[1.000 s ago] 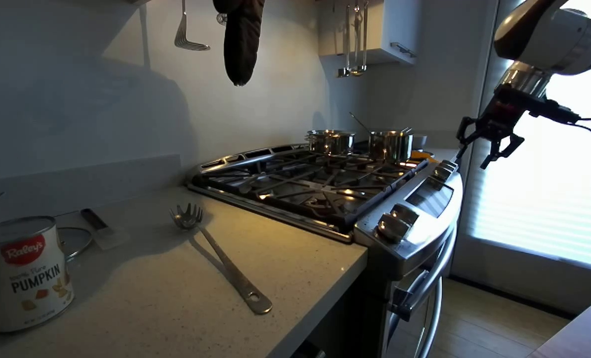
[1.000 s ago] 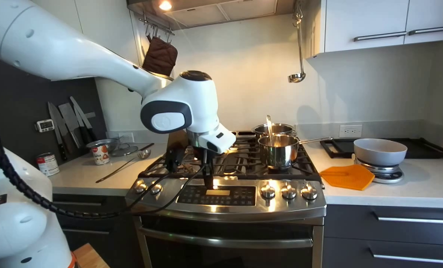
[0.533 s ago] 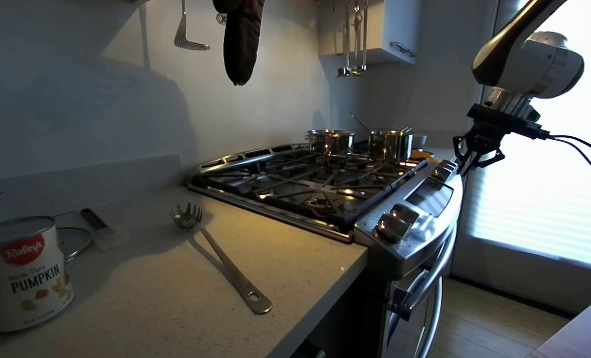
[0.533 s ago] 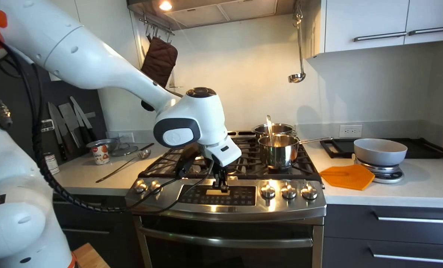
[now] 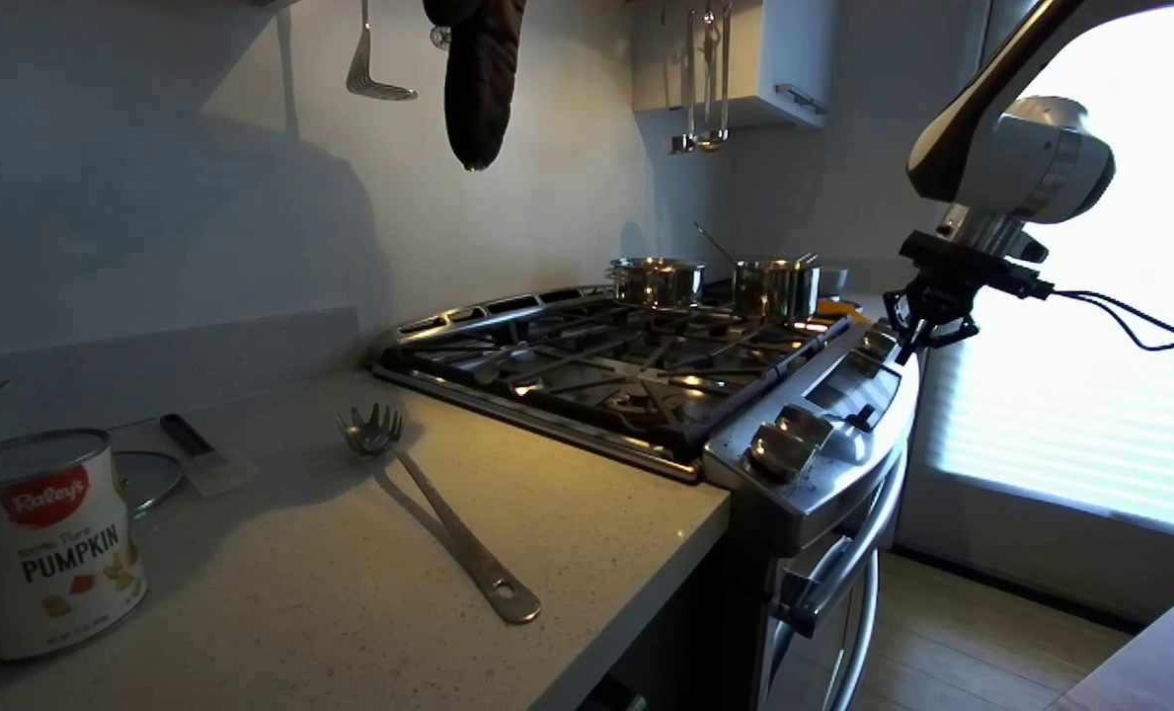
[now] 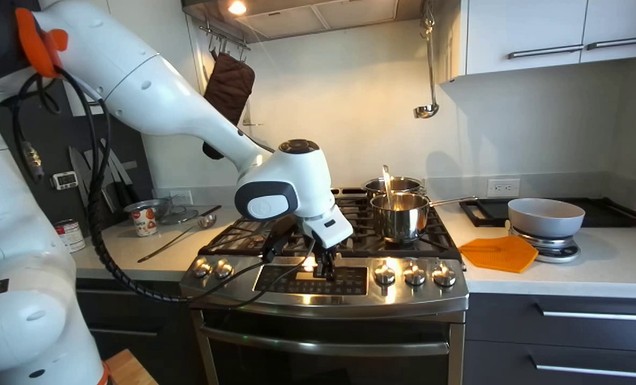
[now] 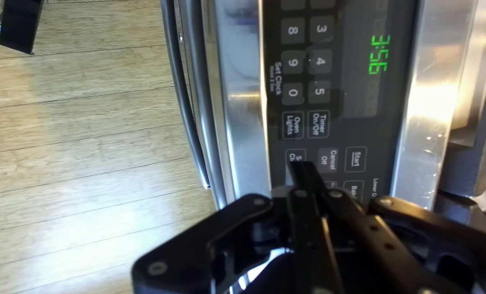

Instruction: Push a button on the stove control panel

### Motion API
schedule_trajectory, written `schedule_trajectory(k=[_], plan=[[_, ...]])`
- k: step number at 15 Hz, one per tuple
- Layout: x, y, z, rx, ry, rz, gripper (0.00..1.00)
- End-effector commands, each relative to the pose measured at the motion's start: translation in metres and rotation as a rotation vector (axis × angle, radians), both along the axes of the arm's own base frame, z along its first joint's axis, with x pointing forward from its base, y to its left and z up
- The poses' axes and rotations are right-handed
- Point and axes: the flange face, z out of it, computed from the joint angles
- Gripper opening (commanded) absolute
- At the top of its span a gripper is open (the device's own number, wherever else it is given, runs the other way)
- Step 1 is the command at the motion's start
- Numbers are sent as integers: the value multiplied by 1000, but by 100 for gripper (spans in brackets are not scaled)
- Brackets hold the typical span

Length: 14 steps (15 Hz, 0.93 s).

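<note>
Stove (image 6: 403, 306): one.
Panel (image 7: 382, 139): along its front, dark, set in steel; display (image 7: 379, 55) lit, 3:56.

Cancel/Off button (image 7: 328, 160): on the panel, just beside my gripper (image 7: 308, 171) in the wrist view.
Start button (image 7: 355, 158): next to it.
Third button (image 7: 295, 156): partly covered by my fingers (image 7: 301, 175), label cut off.
Which button is meant: not stated; any may serve.

Progress, as I judge it: reach nearly complete, my gripper being at the panel.
Press: not evident; I see nothing that shows a button already pushed.
Left to do: line up with a button, touch, push, lift away.

Gripper, state: narrow, fingers together, nothing held between them.
Contact: cannot tell; in the wrist view the tips overlap the third button, and in both exterior views they sit close to the panel, touching or just above it.
</note>
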Motion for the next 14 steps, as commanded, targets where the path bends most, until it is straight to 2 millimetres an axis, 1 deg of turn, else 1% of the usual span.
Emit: schedule_trajectory(k=[1, 2, 5, 8, 10, 14], plan=[[1, 0, 1, 0, 0, -1, 1], [1, 0, 1, 0, 0, -1, 0], [3, 12, -5, 32, 18, 51, 0], [7, 20, -12, 25, 44, 64, 0], [7, 22, -17, 25, 55, 70, 0], [7, 20, -26, 25, 71, 64, 0]])
